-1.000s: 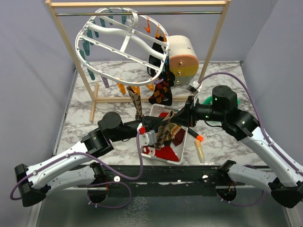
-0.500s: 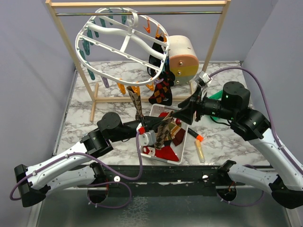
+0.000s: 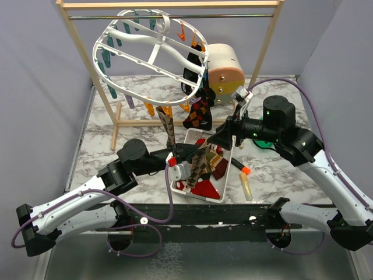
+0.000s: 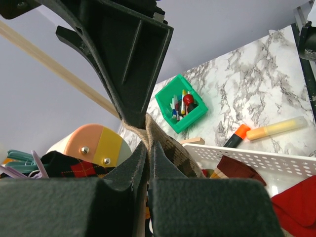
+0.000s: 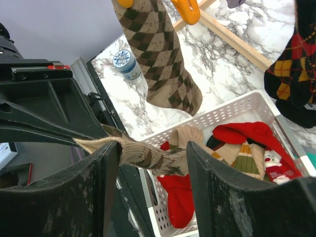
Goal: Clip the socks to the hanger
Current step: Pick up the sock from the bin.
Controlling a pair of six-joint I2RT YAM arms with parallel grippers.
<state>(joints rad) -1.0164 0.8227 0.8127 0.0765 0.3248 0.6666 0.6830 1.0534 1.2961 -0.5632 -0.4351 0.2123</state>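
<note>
Upper left of the overhead view, the hanger (image 3: 108, 80) tilts from the wooden rack (image 3: 169, 4). One tan sock (image 3: 168, 125) already hangs from its orange clips (image 5: 186, 9), and a black argyle sock (image 3: 198, 114) is clipped nearer the centre. Below that, my left gripper (image 3: 191, 155) is pressed tight on the cuff of a second tan argyle sock (image 4: 168, 154). Its foot trails down over the white basket (image 3: 226, 175) at lower centre, above the red socks (image 3: 205, 188).

Further right is what has changed. A second ago my right gripper (image 5: 153, 148) was pinched together beside that cuff. Since then its fingers have sprung apart, it backed off to the right, and it has come in again to straddle the stretched sock. Whether a finger brushes the sock I cannot tell. So only the left gripper has the sock now. I read this as a regrip, not progress on clipping: the sock is held high over the basket, well short of any free clip.
</note>
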